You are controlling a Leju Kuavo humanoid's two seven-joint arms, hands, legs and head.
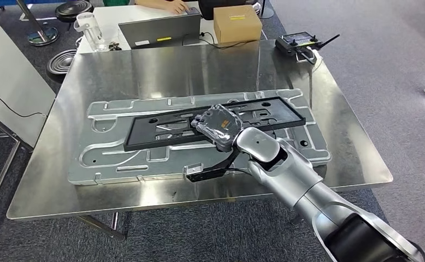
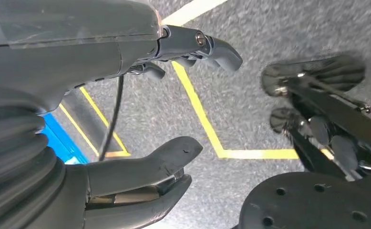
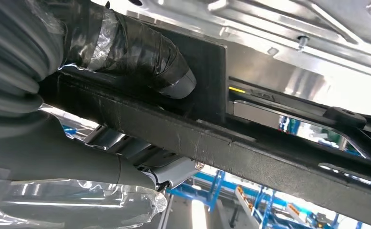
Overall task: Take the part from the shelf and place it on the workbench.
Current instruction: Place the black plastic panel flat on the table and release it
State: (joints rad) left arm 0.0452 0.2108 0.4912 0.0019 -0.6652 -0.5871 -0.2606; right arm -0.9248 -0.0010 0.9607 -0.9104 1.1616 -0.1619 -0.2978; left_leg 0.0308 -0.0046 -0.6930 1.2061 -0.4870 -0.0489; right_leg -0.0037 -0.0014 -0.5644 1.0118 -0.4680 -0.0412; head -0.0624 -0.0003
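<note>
The part is a long black plastic frame held in the air above a silver stamped metal panel on the steel workbench. My right hand, wrapped in clear film, sits at the frame's middle. In the right wrist view the taped thumb presses on one side of the frame's bar and the fingers curl under the other side, so the hand grips it. My left hand hangs over the grey floor, fingers apart and holding nothing.
At the bench's far edge are a grey laptop, a cardboard box and a black remote controller. A person's hand rests behind the laptop. A white table stands to the left.
</note>
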